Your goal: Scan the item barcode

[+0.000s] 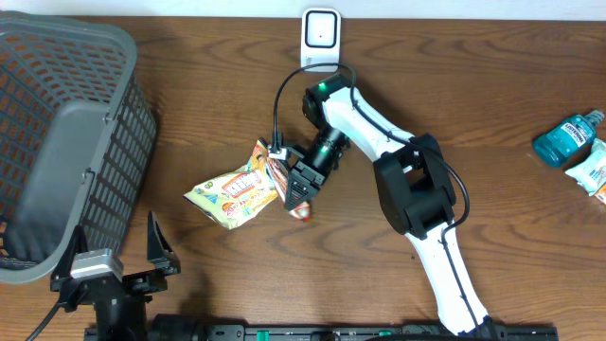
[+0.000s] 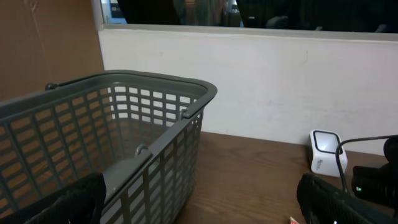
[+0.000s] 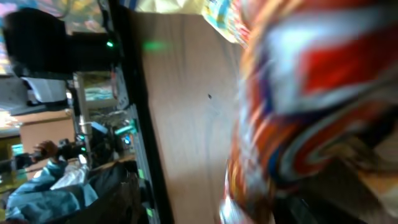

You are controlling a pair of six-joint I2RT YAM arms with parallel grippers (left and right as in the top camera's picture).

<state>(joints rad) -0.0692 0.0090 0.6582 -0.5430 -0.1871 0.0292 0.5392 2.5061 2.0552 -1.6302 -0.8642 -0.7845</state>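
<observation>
Two arms work at a brown wooden table (image 1: pixel 492 85), and only the right one reaches into the middle of it. The right gripper (image 1: pixel 297 196) sits at the right-hand end of a colourful snack bag (image 1: pixel 235 194), which lies crumpled on the table near the centre, its yellow and orange printed face turned up. From overhead the fingers are at a separate red and white packet beside the bag, but whether they pinch it or stand slack around it I cannot tell; the right wrist view is filled by a blurred red, white and orange wrapper close to the lens. The white barcode scanner (image 1: pixel 321 36) stands upright at the far edge of the table, well apart from the bag, beyond the right arm's elbow. The left gripper (image 1: pixel 114 248) hangs at the near left edge with its fingers spread wide and nothing between them, just beside a grey plastic basket (image 1: pixel 114 43). A blue mouthwash bottle (image 1: pixel 565 140) and a small packet (image 1: pixel 592 170) lie at the far right
</observation>
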